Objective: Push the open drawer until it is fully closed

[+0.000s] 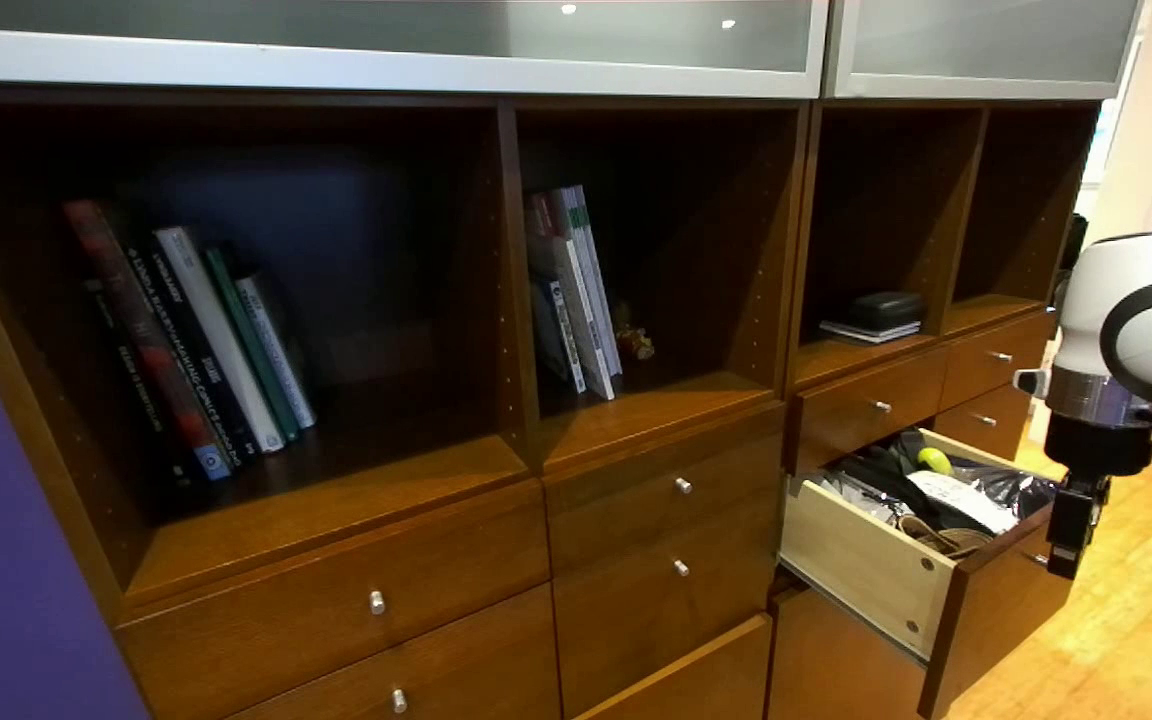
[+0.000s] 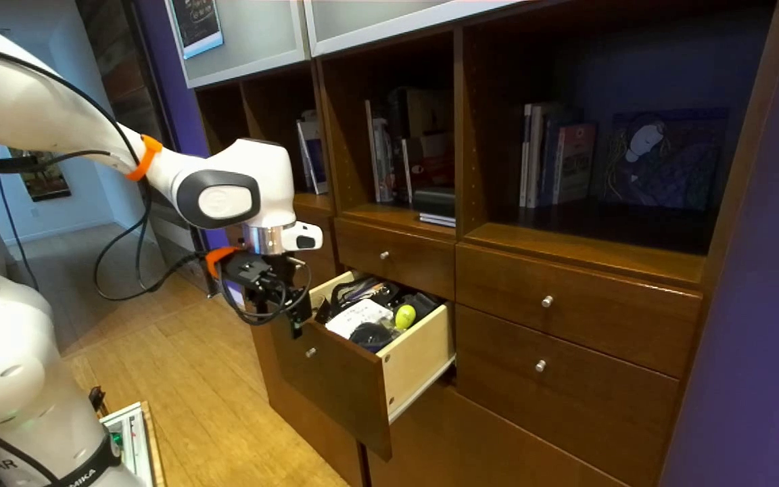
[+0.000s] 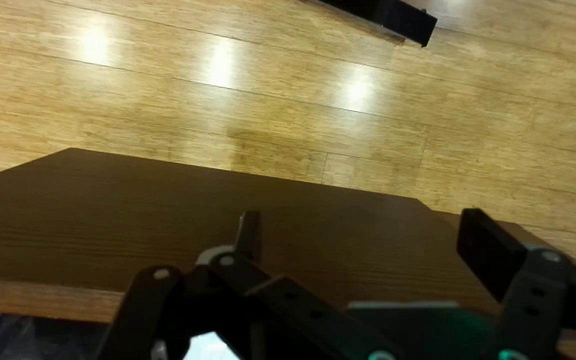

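Wooden floor [image 3: 288,100] spreads below one open drawer [image 2: 339,385], one knob [image 2: 311,352] on its front; near it, your two fingers [image 3: 490,250] stand apart.

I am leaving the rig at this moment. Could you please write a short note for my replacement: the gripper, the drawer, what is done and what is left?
Gripper: open, holding nothing, at the outer side of the front of the open drawer, near its upper edge. Whether it touches, I cannot tell.
Drawer: stands well out of the cabinet, with mixed contents inside, among them a round yellow-green thing.
Done: gripper is at the front; drawer is not closed.
Left: push the front inward until the drawer is fully closed.
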Available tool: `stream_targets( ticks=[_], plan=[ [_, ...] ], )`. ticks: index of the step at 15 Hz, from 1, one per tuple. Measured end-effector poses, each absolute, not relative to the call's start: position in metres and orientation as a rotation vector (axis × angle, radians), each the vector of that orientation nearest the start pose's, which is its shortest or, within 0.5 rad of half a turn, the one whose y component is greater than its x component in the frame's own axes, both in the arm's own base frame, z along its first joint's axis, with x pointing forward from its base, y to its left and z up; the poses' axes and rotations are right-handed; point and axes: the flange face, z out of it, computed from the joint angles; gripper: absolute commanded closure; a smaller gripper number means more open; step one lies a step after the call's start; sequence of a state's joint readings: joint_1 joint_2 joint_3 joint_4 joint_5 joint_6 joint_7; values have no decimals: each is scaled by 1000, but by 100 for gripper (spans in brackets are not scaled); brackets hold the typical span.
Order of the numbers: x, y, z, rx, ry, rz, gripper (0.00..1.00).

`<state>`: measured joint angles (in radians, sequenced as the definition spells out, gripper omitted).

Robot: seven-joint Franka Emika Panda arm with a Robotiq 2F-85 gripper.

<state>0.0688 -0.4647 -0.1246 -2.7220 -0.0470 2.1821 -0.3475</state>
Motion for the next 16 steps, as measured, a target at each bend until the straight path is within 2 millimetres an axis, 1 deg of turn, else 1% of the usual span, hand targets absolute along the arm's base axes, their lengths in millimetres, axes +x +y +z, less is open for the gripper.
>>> stream_targets(
  ticks=[2,6,11,16],
  plan=[
    [366,-22,352,-3076,-464,97,0],
    [375,-26,344,-3077,-419,40,0],
    [383,-28,344,-3064,-366,-52,0],
    [396,-27,349,-3061,-380,-219,0]
  ],
)
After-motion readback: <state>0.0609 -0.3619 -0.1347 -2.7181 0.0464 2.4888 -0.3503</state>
